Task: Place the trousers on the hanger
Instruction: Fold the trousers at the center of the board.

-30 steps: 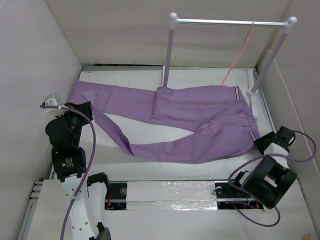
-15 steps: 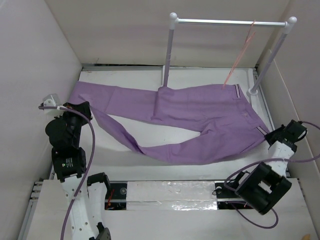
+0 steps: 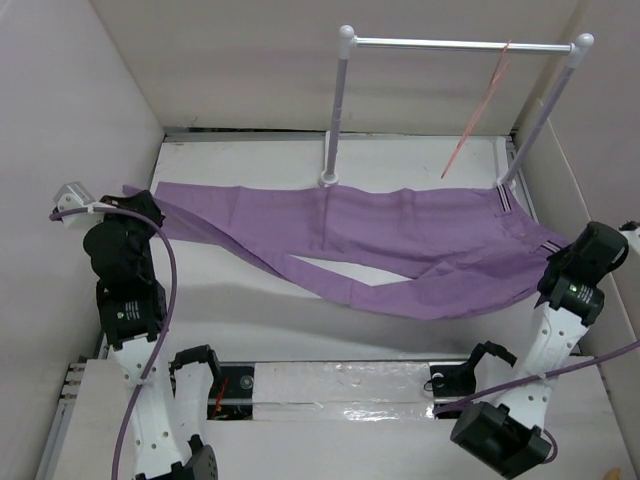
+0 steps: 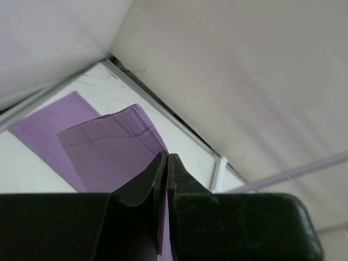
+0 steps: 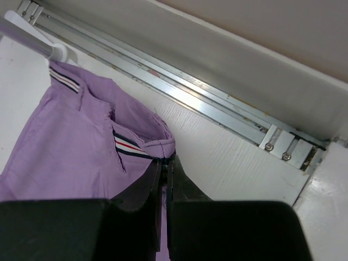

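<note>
On the near side of the rack (image 3: 455, 44), we find both arms over the table (image 3: 230, 305). The left gripper (image 3: 138, 205), well left of the rack's left post, is clamped on a leg cuff of the trousers (image 3: 400, 235). The right gripper (image 3: 556, 265), just nearer than the rack's right post, is pinched on the striped waistband. The trousers stretch between them, just before the rack's feet, one leg sagging away from the rack. The hanger (image 3: 485, 92) hangs tilted from the rack's crossbar, near its right end, apart from the trousers.
</note>
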